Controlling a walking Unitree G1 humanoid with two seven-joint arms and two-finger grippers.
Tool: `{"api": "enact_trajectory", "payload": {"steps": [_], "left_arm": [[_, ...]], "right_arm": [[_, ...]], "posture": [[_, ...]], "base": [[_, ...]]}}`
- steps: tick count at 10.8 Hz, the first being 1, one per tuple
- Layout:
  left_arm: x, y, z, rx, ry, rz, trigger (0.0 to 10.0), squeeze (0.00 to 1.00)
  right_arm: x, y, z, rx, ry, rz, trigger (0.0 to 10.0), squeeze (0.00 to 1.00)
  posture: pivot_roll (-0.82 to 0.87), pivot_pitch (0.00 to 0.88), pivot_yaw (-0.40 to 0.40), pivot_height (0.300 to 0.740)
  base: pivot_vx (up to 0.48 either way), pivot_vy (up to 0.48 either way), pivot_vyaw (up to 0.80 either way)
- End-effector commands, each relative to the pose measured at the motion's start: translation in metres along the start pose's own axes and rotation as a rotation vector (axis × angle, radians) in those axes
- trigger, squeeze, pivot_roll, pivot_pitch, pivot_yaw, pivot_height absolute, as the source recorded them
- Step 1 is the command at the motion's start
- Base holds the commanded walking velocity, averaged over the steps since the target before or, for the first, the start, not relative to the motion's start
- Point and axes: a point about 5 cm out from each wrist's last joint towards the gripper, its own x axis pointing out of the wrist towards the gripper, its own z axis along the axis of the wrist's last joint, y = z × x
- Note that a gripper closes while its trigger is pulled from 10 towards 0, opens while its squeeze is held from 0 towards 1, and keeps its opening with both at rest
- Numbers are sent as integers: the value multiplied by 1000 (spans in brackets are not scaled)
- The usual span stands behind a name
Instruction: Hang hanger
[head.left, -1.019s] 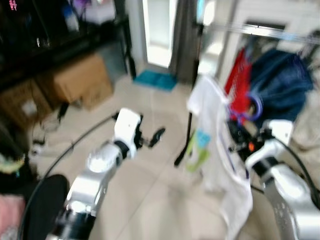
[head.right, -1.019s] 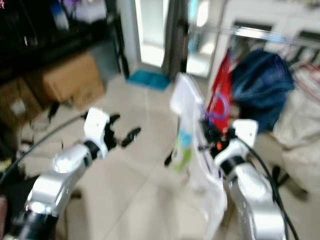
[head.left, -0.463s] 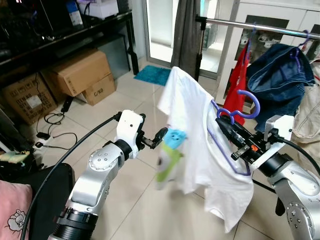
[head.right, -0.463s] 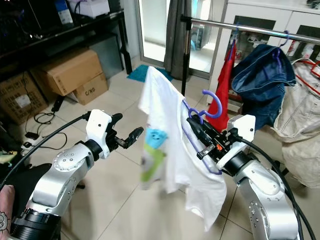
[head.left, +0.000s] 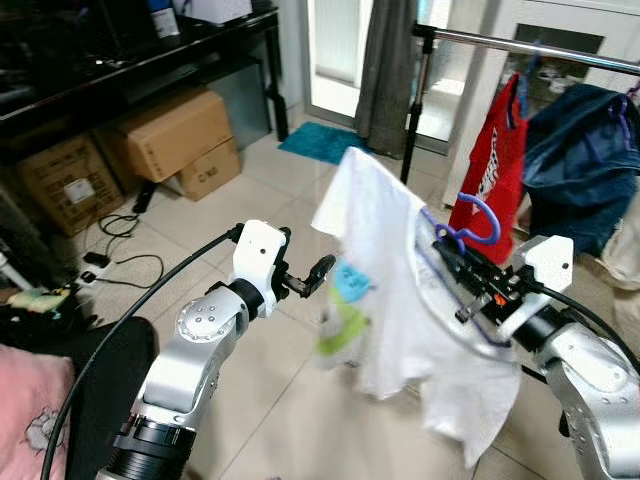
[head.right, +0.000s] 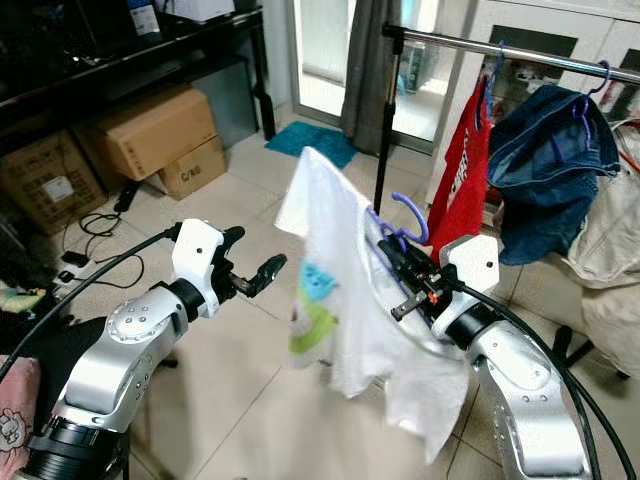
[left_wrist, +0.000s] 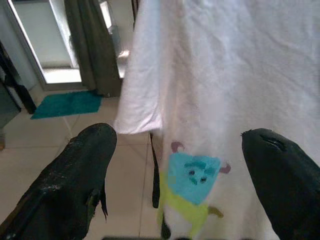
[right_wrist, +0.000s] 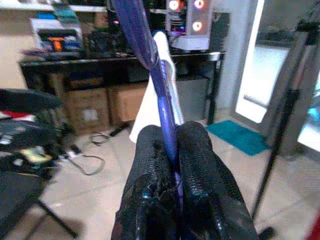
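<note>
Two black fingers of the right gripper (right_wrist: 170, 165) are clamped on the purple hanger (head.right: 405, 222), pinching its thin bar between them, as the right wrist view shows plainly. From where the robot's head looks, that gripper sits at about 3 o'clock of the scene's middle, and the hanger's hook curls up just above it toward 12. A white T-shirt (head.left: 395, 290) drapes from the hanger, hanging down and to the gripper's 9 o'clock side; a blue-and-green cartoon print (left_wrist: 192, 187) shows on its front.

The left gripper (head.left: 312, 275) is held out at roughly 9 o'clock of the shirt, close to the cloth but not touching it, its fingers (left_wrist: 75, 185) spread wide and holding nothing.

Up at 1 o'clock runs a metal clothes rail (head.right: 500, 50), well apart from the hanger, with a red garment (head.right: 460, 165) and a blue denim piece (head.right: 545, 150) hung on it. Cardboard boxes (head.right: 150, 135) sit on the tiled floor (head.right: 240, 400) at 10 o'clock, under a dark shelf.
</note>
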Motion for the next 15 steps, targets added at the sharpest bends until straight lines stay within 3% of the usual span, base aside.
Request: {"api": "enact_trajectory", "payload": {"steps": [1,4,7,8,11,15], "left_arm": [[1,3,3,22,-6,4,10000,0],[1,4,3,28,-3,-3,10000,0],[1,3,2,23,3,-6,10000,0],[1,3,1,23,6,-5,10000,0],[1,3,1,26,7,-5,10000,0],[2,4,1,26,12,-10,10000,0]], "right_arm": [[3,-2,6,-52,-32,-30,10000,0],[6,2,1,-84,-19,-50,10000,0],[7,8,-10,-35,40,-92,10000,0],[7,7,-23,-64,132,-161,10000,0],[4,-6,-39,-50,255,-385,10000,0],[6,-10,-41,-65,280,-451,10000,0]], "posture": [[-152,0,68,740],[-151,0,75,740],[-150,0,76,740],[-150,0,76,740],[-143,0,76,740],[-142,0,81,740]], "base": [[0,0,0],[0,0,0],[0,0,0],[0,0,0],[0,0,0],[0,0,0]]}}
